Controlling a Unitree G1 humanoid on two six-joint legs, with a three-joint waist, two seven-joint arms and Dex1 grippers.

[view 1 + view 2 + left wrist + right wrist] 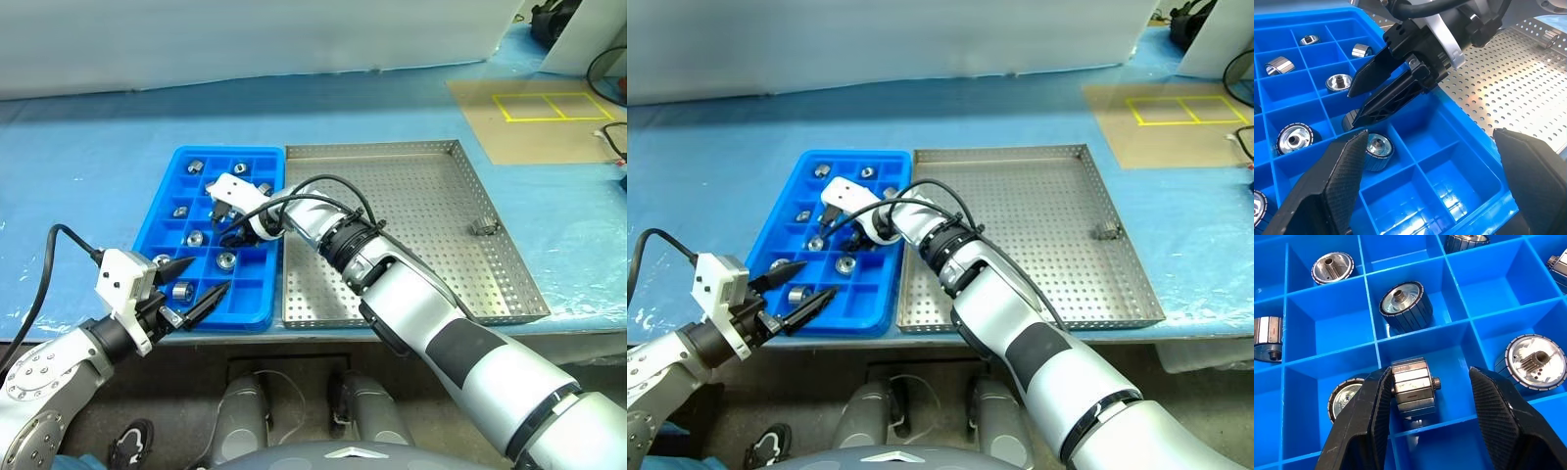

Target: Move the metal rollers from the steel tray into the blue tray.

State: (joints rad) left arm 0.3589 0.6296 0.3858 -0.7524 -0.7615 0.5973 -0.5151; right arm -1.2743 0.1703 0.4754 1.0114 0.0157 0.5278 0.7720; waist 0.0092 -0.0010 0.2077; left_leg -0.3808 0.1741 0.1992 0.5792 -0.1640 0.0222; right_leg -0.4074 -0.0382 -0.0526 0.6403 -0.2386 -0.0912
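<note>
Pale blue table sheet (pixel 88 157); right pincer (pixel 1430 396) half-open, ribbed silver roller (pixel 1411 387) against one finger.

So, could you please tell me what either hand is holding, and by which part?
Nothing: a roller lies between the right hand's open fingers, touching one; left hand empty.

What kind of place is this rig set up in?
Probably a lab or workshop test bench rather than a production line. A table under a pale blue sheet holds a blue tray of metal rollers beside a perforated steel tray, with a yellow-taped board nearby.
</note>
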